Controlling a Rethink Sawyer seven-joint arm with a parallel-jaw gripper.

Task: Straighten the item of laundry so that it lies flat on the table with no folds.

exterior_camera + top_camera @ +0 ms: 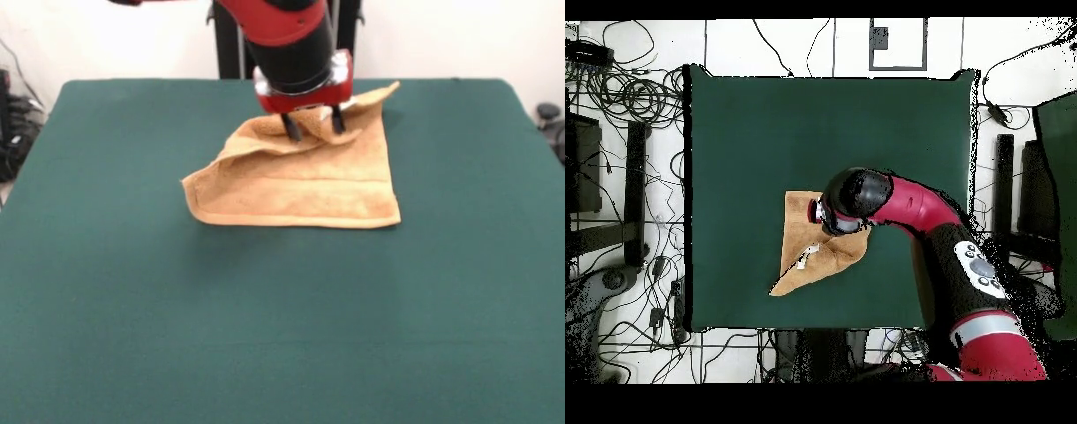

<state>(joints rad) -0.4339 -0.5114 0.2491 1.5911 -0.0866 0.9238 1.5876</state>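
A: Front view, near to far pls. What's closest?

B: Bare green table, nothing on it up front. Past that, abt mid-table, the orange-tan towel. Its near edge lies flat, w/ a woven band running across just behind it.

A: And the far part?

B: Rumpled. The far-left part is folded over toward the centre and a ridge stands up. The far-right corner points away toward the pedestal. So not flat yet.

A: Where's the gripper?

B: The gripper comes down from above over that far, bunched part. Two dark fingers are spread a little, tips in the air above the cloth, w/ nothing between them. They're not pinching it; they look parted, not pressed together.

A: Overhead?

B: Arm covers much of the towel. A small white tag shows on the part nearer the robot base.

A: How will it handle?

B: My guess: light, soft, limp terry; it drapes, won't hold shape, and drags on the cloth-covered table rather than sliding. Best hold is prob. the folded-over edge or a corner, pulled outward.
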